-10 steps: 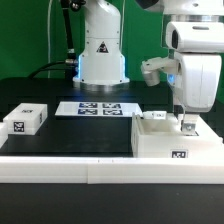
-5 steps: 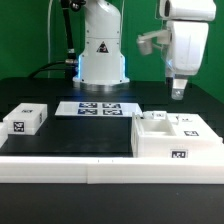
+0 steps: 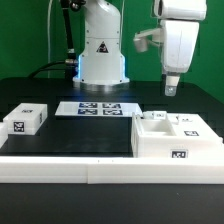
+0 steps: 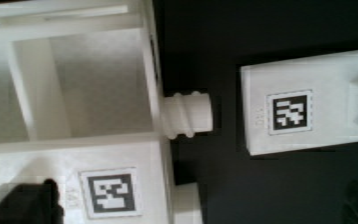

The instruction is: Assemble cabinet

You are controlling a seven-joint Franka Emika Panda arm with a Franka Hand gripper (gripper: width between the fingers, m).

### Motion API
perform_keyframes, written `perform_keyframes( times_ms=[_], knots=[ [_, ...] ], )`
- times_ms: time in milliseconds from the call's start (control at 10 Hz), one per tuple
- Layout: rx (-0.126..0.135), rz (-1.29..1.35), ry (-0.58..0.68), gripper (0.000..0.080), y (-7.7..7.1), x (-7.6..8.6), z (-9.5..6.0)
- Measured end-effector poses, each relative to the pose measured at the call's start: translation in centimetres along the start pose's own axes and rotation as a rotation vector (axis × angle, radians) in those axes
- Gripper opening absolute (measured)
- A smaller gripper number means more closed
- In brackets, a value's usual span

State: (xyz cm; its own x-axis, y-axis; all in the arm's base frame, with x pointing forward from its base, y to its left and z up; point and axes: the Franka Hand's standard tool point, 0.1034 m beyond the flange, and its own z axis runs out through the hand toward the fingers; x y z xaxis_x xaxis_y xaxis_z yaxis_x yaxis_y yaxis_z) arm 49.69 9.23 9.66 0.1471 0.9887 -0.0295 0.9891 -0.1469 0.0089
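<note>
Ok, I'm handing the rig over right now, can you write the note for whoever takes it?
The gripper hangs above the cabinet box with nothing visible in it; it is open.
The box sits at the exterior view's right. A tagged panel lies close beside it, apart from it. A small panel sits at the exterior view's left.
Done: nothing I can confirm.
Left: both panels look loose, not yet joined to the box.

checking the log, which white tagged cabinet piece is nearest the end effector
The large white box at the exterior view's right: the end effector hangs right above it. The small white block lies far off at the exterior view's left.
</note>
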Motion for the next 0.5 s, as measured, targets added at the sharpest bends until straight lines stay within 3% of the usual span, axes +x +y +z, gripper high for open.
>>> perform_keyframes(
  times_ms=[100,200,300,500],
  knots=[
    [-0.004,0.008,0.002,0.0797,-0.1,0.0,0.0],
    [-0.025,0.027,0.015,0.0797,-1.6,0.2,0.1],
    [-0.024,0.015,0.019,0.0797,-3.8,0.0,0.7],
    [-0.039,0.008,0.045,0.0797,-6.1,-0.3,2.1]
  ],
)
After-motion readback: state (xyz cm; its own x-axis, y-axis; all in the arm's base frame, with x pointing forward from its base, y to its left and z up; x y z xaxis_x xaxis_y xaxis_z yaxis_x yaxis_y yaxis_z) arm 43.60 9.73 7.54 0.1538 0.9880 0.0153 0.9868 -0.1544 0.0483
